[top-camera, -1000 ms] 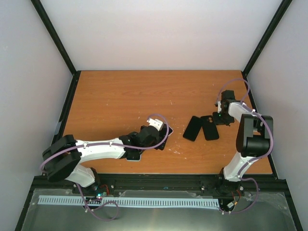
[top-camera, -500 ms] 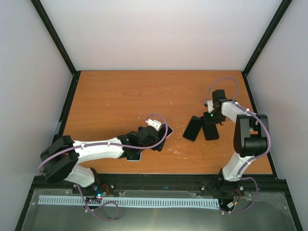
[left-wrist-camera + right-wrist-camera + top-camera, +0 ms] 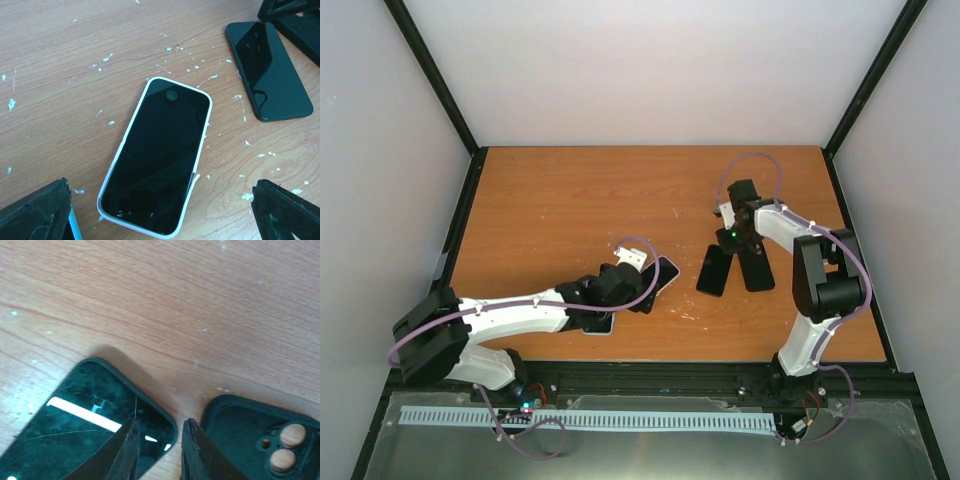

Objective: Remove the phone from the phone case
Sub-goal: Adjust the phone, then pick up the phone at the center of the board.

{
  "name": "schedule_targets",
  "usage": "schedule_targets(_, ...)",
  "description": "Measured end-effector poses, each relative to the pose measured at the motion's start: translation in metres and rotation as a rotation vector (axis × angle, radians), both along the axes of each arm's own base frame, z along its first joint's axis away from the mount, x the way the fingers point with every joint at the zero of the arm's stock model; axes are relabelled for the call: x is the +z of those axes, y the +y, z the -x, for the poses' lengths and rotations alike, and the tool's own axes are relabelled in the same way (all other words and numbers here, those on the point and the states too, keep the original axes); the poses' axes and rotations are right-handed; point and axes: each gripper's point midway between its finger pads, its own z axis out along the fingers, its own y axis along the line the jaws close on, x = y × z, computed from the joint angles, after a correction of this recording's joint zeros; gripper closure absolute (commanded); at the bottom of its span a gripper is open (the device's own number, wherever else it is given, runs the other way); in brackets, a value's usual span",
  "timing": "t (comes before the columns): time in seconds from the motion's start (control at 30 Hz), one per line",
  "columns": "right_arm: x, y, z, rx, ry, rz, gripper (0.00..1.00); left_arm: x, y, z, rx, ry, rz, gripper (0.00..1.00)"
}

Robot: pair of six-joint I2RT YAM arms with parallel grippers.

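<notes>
Left pincer [image 3: 160, 190] spread wide over the white-cased phone [image 3: 157, 155] at centre frame, a bare black phone [image 3: 267, 70] clear of it upper right, while the right pincer [image 3: 160, 426], barely parted on nothing, hangs between that phone's corner and an empty black case [image 3: 245, 432], open table [image 3: 570, 200] beyond.

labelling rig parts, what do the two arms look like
The left arm and right arm have white links with black joints, and a lilac cable loops along each. The right wrist shows a green light. The right hand has black tapered fingers.
</notes>
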Motion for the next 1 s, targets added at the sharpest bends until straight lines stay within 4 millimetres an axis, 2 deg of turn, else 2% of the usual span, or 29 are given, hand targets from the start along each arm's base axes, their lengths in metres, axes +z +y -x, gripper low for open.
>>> schedule_targets(0.13,0.001,-0.011,-0.002,-0.028,-0.009,0.009,0.73,-0.007,0.003,0.001,0.006,0.016,-0.024,0.00)
schedule_targets(0.2,0.007,-0.015,0.000,-0.031,-0.020,-0.020,0.68,-0.018,0.006,0.000,0.007,0.050,-0.051,0.01)
schedule_targets(0.3,0.032,-0.010,0.006,0.008,-0.077,-0.096,0.56,-0.035,0.012,-0.005,0.010,0.121,-0.089,0.00)
schedule_targets(0.37,0.058,0.000,0.014,0.063,-0.143,-0.158,0.46,-0.045,0.014,-0.008,0.002,0.171,-0.115,0.01)
schedule_targets(0.47,0.087,0.010,0.029,0.124,-0.224,-0.234,0.39,-0.050,0.008,-0.011,-0.038,0.224,-0.145,0.00)
schedule_targets(0.53,0.098,0.010,0.039,0.143,-0.248,-0.270,0.36,-0.050,0.001,-0.013,-0.072,0.247,-0.161,0.01)
schedule_targets(0.63,0.105,0.007,0.044,0.142,-0.255,-0.310,0.35,-0.049,-0.013,-0.017,-0.126,0.270,-0.183,0.00)
schedule_targets(0.8,0.101,-0.001,0.056,0.119,-0.252,-0.346,0.34,-0.047,-0.032,-0.031,-0.178,0.282,-0.237,0.00)
schedule_targets(1.0,0.105,-0.012,0.052,0.088,-0.271,-0.356,0.34,-0.055,-0.045,-0.052,-0.202,0.317,-0.310,0.01)
